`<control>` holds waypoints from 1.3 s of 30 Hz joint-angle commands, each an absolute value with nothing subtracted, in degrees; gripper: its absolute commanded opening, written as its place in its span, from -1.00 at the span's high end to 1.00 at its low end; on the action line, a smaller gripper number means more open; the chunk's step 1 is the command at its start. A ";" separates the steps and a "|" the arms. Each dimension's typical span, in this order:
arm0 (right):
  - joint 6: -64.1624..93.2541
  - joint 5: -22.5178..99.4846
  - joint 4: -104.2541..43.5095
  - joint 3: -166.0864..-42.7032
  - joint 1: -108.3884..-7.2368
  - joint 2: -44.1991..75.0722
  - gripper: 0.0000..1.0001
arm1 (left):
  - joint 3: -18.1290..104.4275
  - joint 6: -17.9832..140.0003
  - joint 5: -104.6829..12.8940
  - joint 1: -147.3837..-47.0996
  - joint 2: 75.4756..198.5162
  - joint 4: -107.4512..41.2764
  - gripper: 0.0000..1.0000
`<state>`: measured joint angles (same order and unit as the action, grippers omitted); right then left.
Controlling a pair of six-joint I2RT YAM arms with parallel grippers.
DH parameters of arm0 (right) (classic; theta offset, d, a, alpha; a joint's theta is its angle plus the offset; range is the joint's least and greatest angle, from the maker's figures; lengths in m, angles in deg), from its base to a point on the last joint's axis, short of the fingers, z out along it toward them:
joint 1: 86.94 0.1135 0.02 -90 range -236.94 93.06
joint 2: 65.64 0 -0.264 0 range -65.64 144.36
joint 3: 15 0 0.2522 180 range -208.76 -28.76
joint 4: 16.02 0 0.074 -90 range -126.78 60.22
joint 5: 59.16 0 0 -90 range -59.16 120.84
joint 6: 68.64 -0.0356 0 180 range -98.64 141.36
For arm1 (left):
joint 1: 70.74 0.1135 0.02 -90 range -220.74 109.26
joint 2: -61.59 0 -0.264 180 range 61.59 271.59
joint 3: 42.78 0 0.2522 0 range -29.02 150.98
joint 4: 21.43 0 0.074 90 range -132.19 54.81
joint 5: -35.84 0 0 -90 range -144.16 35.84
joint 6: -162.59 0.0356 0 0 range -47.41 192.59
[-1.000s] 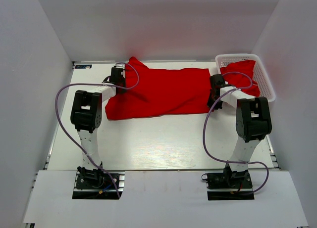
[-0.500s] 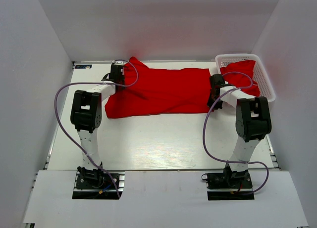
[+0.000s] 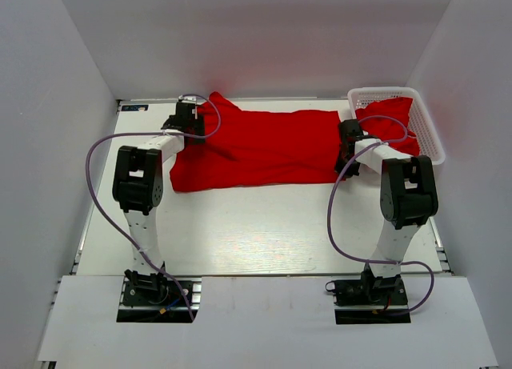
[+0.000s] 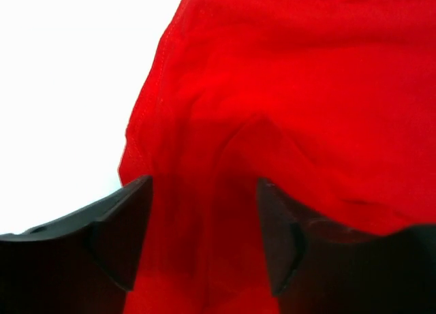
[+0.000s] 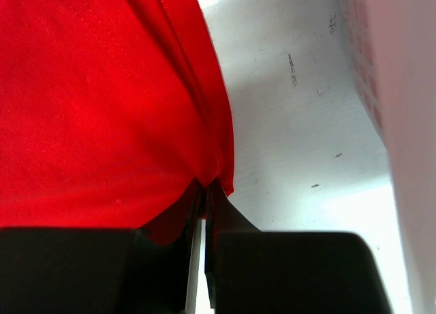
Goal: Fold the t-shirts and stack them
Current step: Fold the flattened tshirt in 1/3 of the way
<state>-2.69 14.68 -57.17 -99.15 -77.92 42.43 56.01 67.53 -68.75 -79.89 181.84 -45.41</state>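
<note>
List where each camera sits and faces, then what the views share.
Top external: overhead, behind the bases, looking down at the table; left arm and right arm show.
Left wrist: looks past its open left gripper onto the t-shirt.
Right wrist: looks past its right gripper, shut on the t-shirt's edge.
Shared: the t-shirt.

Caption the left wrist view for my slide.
Left tool open astride a raised fold of the red t-shirt, white table beyond.

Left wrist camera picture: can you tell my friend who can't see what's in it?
A wrinkled red t-shirt fills most of the picture, lying on a white table. At the bottom, the left gripper has its two black fingers spread apart, with the cloth between them.
</note>
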 commanded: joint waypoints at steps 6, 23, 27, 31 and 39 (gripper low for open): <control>-1.93 13.53 -61.50 -98.98 -78.68 44.92 1.00 | 60.01 67.75 -68.75 -79.62 176.29 -48.55 -1.00; 0.00 18.27 -57.20 -95.29 -78.41 41.23 1.00 | 28.38 50.09 -60.22 -80.23 157.04 -48.73 -1.00; 0.18 19.50 -56.23 -93.45 -78.50 40.35 1.00 | 24.42 48.51 -58.64 -79.71 157.29 -45.74 -1.00; 1.06 20.99 -54.31 -90.56 -78.33 38.60 1.00 | 24.42 45.87 -60.13 -79.71 159.50 -50.47 -1.00; 1.06 22.14 -50.70 -83.43 -78.24 34.11 1.00 | 22.48 43.41 -63.38 -79.71 161.52 -57.60 0.45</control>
<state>0.54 20.30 -47.27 -86.93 -78.32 34.14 24.28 45.12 -63.11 -79.63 159.50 -49.87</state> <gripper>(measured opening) 0.054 0.322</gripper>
